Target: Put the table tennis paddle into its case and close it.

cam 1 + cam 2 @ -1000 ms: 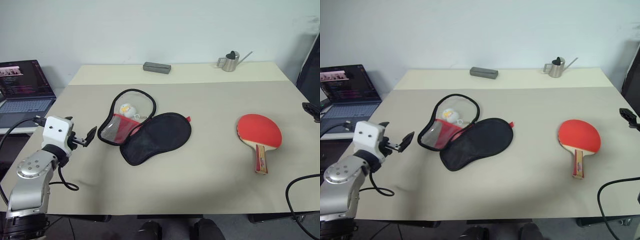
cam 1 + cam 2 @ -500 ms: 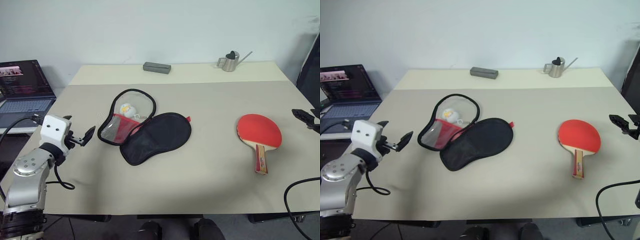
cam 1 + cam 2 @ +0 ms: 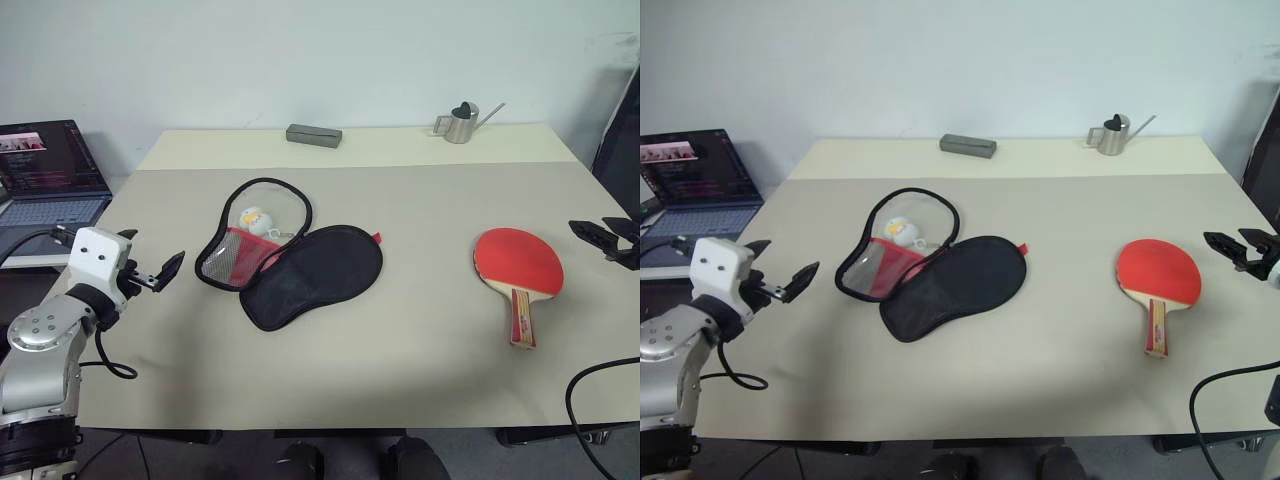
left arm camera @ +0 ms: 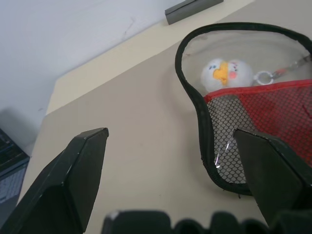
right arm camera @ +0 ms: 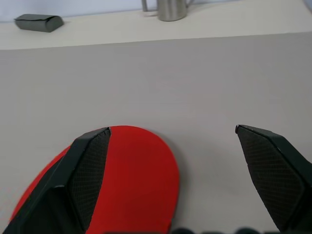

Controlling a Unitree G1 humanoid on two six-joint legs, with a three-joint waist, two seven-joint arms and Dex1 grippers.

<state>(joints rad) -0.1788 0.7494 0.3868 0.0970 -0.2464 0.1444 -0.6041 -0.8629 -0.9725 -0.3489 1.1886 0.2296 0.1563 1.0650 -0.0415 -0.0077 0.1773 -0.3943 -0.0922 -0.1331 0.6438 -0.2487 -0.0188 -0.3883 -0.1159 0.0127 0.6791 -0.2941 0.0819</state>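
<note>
The left arm rises from the lower left of the head view, its silver forearm bent upward to a white wrist block. The left gripper (image 3: 160, 274) points toward the frame's right, roughly level, fingers spread wide and empty. The right gripper (image 3: 1230, 246) enters at the right edge, mid-height, pointing left, fingers likewise parted and holding nothing.

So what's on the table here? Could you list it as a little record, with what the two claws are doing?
paddle: table tennis paddle, red face up, near the table's right edge
case: case, unzipped and lying open, left of centre
charm: white-yellow charm inside the open flap
left gripper: left gripper open, holding nothing, beside the case
right gripper: right gripper open, holding nothing, right of the paddle
far edge: grey box, small metal can
</note>
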